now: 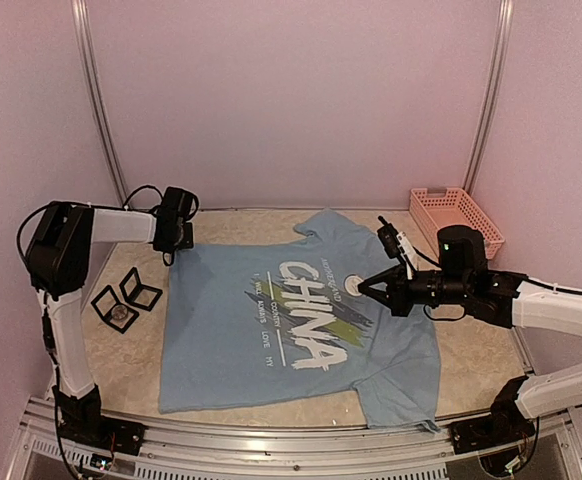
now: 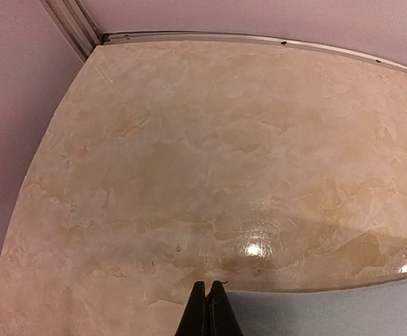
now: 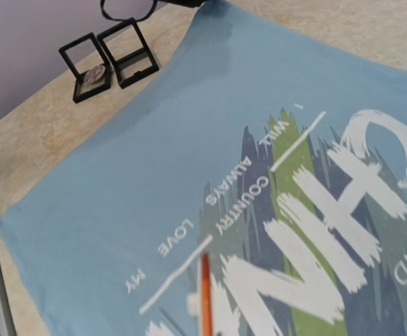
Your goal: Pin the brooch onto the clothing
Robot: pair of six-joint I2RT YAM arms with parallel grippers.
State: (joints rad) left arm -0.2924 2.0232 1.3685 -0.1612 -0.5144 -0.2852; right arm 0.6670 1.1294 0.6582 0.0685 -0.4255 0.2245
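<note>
The light blue "CHINA" T-shirt (image 1: pixel 221 330) lies flat on the table. My right gripper (image 1: pixel 362 285) points left over the lettering. Its fingertips are pinched on a small white round brooch (image 1: pixel 352 284) just above the chest. In the right wrist view the shirt (image 3: pixel 140 161) fills most of the frame, and a thin orange strip (image 3: pixel 205 294) with a white blur beside it rises from the bottom edge. My left gripper (image 1: pixel 172 254) is at the shirt's far left corner. In the left wrist view its fingers (image 2: pixel 208 287) are shut at the shirt's edge (image 2: pixel 329 311), with nothing visible between them.
Two open black display boxes lie left of the shirt. One (image 1: pixel 114 308) holds a round silvery piece (image 3: pixel 96 72) and the other (image 1: pixel 141 290) is empty. A pink basket (image 1: pixel 456 220) stands at the back right. Walls close in on three sides.
</note>
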